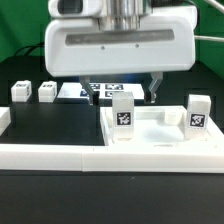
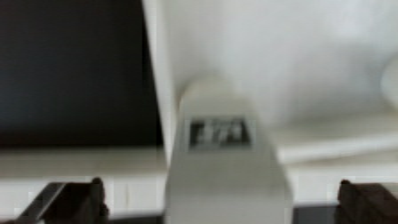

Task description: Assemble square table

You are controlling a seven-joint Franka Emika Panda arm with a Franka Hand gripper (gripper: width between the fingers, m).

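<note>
Hanging over the square tabletop [image 1: 160,135] on the desk [image 1: 60,125], the fingers [image 1: 155,92] are spread wide, holding nothing; next, I think, they must drop and squeeze the standing leg [image 1: 122,112] to twist it in.

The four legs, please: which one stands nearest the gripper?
The upright leg on the tabletop toward the exterior view's left, directly below the gripper; the other three sit farther aside.

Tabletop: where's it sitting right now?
The tabletop sits on the exterior view's right, low in frame, just behind the white border wall. Two legs stand upright on it, one leg toward that view's left, the other leg toward its right.
</note>
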